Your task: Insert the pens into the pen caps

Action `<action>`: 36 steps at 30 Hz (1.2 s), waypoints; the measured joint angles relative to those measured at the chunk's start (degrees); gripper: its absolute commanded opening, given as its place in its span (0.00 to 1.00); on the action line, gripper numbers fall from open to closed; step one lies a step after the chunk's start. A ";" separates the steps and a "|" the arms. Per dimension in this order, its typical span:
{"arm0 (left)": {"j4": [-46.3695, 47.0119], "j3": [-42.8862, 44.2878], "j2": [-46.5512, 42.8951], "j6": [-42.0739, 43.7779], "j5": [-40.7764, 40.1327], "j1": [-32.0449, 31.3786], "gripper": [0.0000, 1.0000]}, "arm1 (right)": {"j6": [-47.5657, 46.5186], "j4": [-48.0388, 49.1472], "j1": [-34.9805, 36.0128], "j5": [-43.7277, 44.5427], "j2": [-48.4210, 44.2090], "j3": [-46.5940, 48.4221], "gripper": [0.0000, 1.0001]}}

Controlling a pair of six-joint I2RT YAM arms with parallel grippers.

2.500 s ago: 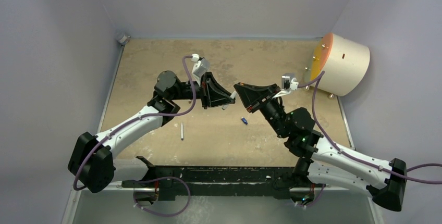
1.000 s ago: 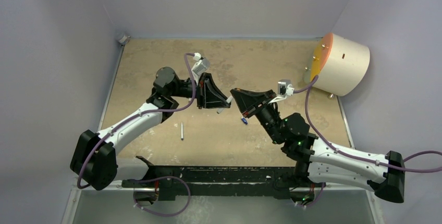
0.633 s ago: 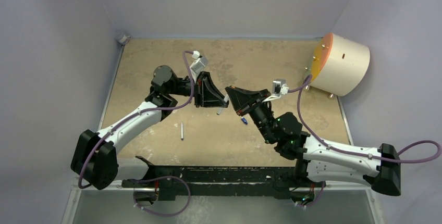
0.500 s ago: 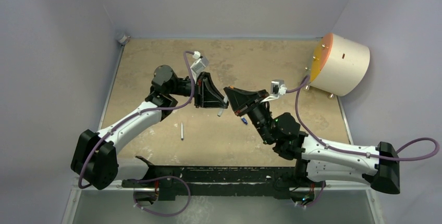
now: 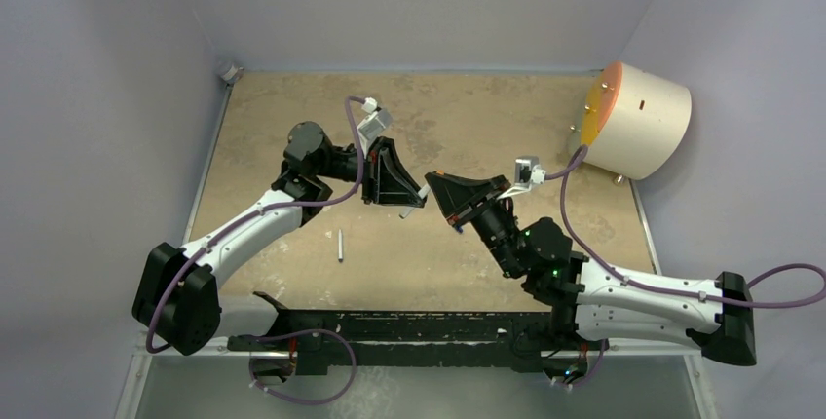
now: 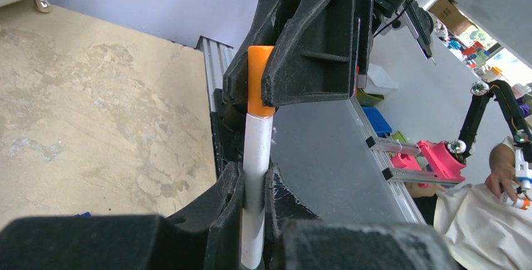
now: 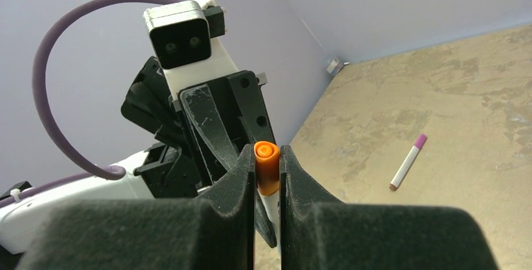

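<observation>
My left gripper (image 6: 254, 185) is shut on a white pen (image 6: 256, 157) that stands up between its fingers. An orange pen cap (image 6: 260, 81) sits on the pen's far end, and the right gripper (image 7: 268, 163) is shut on that orange cap (image 7: 266, 166). In the top view the left gripper (image 5: 414, 197) and right gripper (image 5: 433, 185) meet tip to tip above the middle of the table, with the pen (image 5: 411, 207) between them. A second pen (image 5: 340, 245) lies on the table to the left; its pink cap (image 7: 420, 139) is on its end.
A cream drum with an orange face (image 5: 638, 117) rests at the back right corner. Purple walls close the table on three sides. A black rail (image 5: 409, 326) runs along the near edge between the arm bases. A small fitting (image 5: 230, 72) sits in the back left corner.
The right gripper moved a little left and toward the near edge with the orange cap, already at the pen in the left gripper, then shifted slightly right. The left arm hardly moved.
</observation>
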 measured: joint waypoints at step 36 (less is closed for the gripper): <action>4.35 7.58 1.31 4.87 -28.00 0.83 0.00 | 4.72 -27.50 8.85 -15.69 -1.42 -3.52 0.28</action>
